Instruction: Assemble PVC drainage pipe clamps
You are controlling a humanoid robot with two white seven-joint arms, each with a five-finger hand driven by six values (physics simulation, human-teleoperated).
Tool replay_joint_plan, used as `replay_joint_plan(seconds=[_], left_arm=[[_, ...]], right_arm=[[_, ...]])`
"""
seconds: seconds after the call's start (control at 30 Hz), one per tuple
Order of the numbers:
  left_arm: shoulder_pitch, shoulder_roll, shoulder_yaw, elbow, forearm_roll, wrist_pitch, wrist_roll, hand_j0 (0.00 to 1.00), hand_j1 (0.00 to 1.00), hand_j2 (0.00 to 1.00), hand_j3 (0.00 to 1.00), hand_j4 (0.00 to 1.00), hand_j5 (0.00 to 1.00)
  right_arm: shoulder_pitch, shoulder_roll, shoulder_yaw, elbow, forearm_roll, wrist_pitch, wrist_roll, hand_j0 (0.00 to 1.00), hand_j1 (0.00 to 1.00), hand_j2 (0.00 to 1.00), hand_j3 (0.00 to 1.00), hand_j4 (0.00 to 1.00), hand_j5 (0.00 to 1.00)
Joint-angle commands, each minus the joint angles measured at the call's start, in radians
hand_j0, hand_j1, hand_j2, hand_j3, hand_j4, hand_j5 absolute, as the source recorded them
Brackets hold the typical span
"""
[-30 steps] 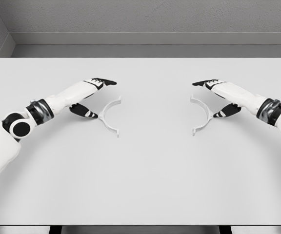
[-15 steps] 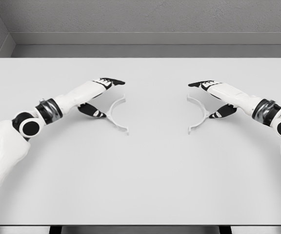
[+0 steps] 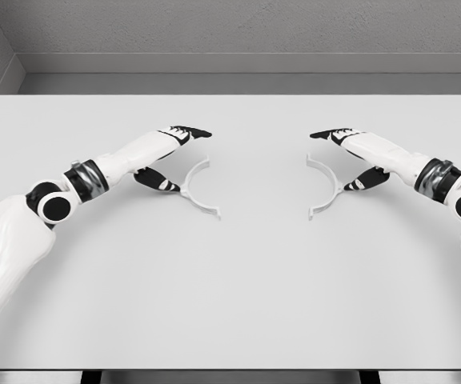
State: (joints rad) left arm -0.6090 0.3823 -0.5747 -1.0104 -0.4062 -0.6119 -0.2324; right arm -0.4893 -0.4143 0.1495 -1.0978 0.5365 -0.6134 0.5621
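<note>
Grey textured wall panels close off the far side of the workspace, and a broad white table [image 3: 238,304] fills nearly all of the head view. Two white half-ring clamp pieces are held at the thumb tips, one in each hand, well apart, with a bare strip of tabletop between them. The left clamp half [image 3: 196,190] is a thin semicircular band with a small flat tab at each end; its open side faces right, toward the centre. The right clamp half [image 3: 327,186] has the same form and faces left, so the two concave sides oppose each other as a matching pair. The left hand [image 3: 170,156] brackets the outer curve of its piece: the dark-tipped fingers [image 3: 190,131] extend forward above the upper tab and the thumb [image 3: 157,182] sits against the back of the arc. The right hand [image 3: 354,156] is set in mirror fashion on its piece. On both hands the digits are spread apart rather than clamped. This arrangement appears suited to carrying each half inward while keeping its orientation. The halves are not yet joined; assembly appears to be at the approach stage, with tab alignment the likely critical point.
</note>
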Motion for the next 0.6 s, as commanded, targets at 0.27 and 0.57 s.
replay_joint_plan(seconds=[0.27,0.57], left_arm=[[-0.003,-0.022,0.001,-0.004,0.007,0.001,-0.013,1.0,1.0,1.0,1.0,1.0,1.0],[-0.009,-0.042,0.003,-0.004,0.007,0.001,-0.022,1.0,1.0,1.0,1.0,1.0,1.0]], right_arm=[[-0.008,0.022,0.01,-0.002,-0.003,0.003,0.001,1.0,1.0,1.0,1.0,1.0,1.0],[-0.015,0.034,0.022,-0.002,-0.001,0.003,0.001,1.0,1.0,1.0,1.0,1.0,1.0]])
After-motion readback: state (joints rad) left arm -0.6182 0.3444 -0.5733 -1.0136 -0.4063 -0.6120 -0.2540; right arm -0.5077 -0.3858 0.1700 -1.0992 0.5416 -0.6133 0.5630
